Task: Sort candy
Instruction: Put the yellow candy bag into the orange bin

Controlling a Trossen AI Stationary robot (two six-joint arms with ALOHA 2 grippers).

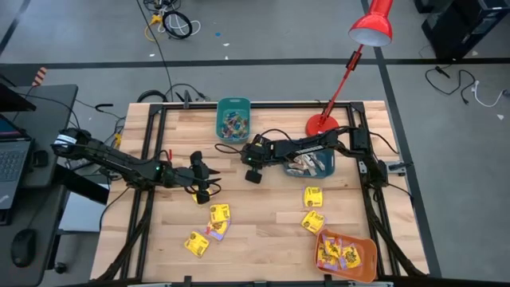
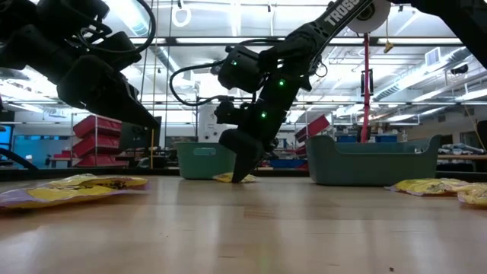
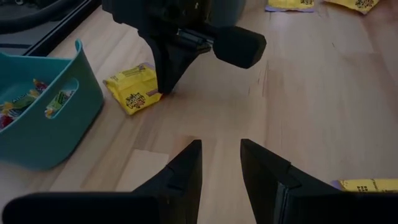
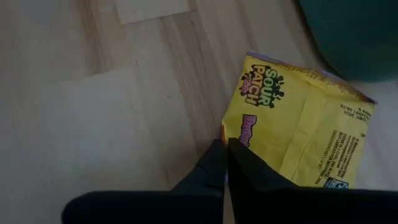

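Lying on a pale wooden tabletop point(image 1: 263, 215) are yellow packets point(image 1: 219, 212), with grey floor around. Pinching 1 packet's point(image 4: 298, 130) edge, the right pincer point(image 4: 227, 163) is closing together beside a teal bin point(image 1: 233, 108). The left pincer point(image 3: 221, 171) is hovering apart. The packet's near edge is partly hidden.

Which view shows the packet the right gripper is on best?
Right wrist view: the packet is large at the right, print readable, right gripper shut on its edge. Left wrist view shows it small beside the teal bin. Low view shows a sliver; high view hides it.
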